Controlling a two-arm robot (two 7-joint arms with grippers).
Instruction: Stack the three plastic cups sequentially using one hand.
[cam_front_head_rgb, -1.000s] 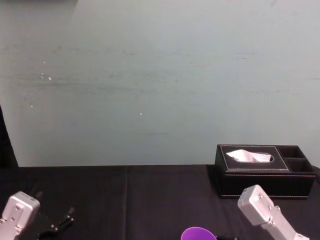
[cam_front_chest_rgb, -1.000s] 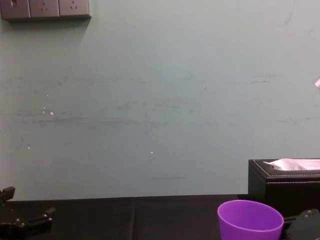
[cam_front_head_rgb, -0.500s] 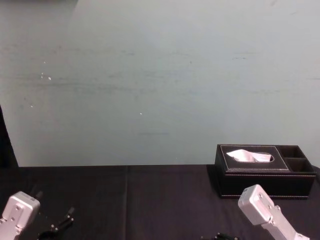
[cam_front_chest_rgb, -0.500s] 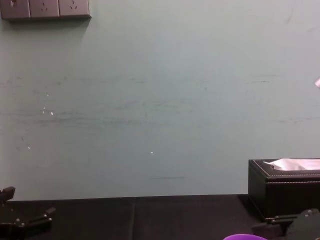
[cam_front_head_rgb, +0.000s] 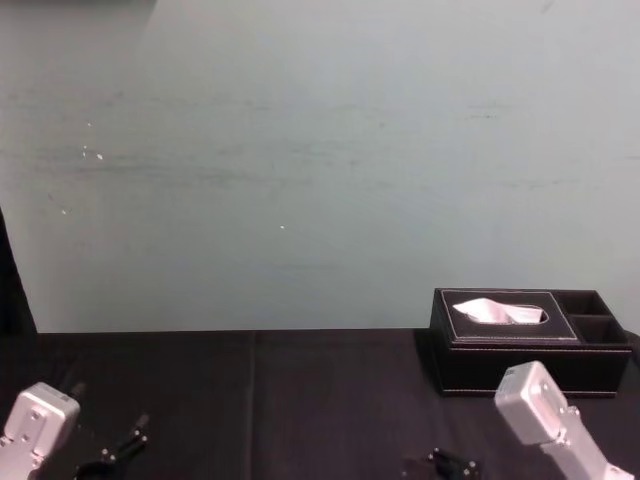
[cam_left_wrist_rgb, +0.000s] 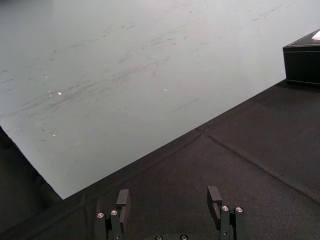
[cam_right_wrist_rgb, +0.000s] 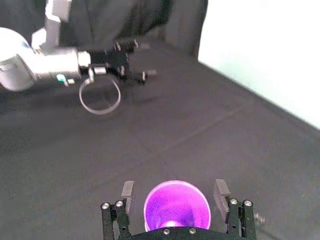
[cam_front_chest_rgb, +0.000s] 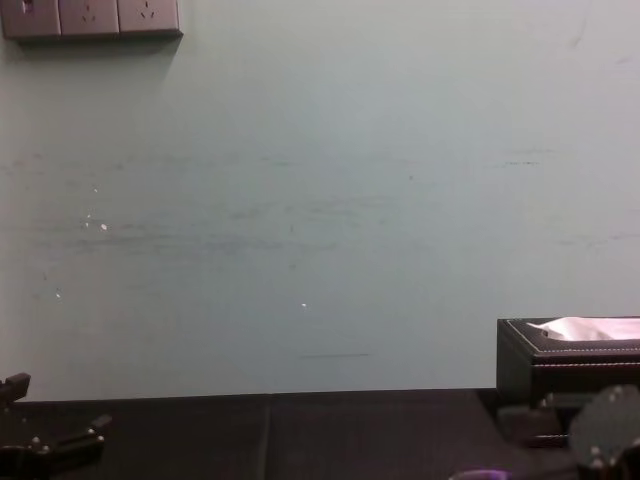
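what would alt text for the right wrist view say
A purple cup, mouth up, is between the open fingers of the right hand, above a black tablecloth. The left hand is farther off across the cloth. A pale wall borders the cloth.

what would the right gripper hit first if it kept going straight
Probably the purple cup, sitting between the right gripper's open fingers; past it lies black tablecloth, though depth is unclear.

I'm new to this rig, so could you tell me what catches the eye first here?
The bright purple cup, mouth up between the fingers of the open right gripper in the right wrist view, stands out against the black tablecloth. Next comes the black tissue box at the far right by the pale wall. The left gripper, open, sits idle low on the left.
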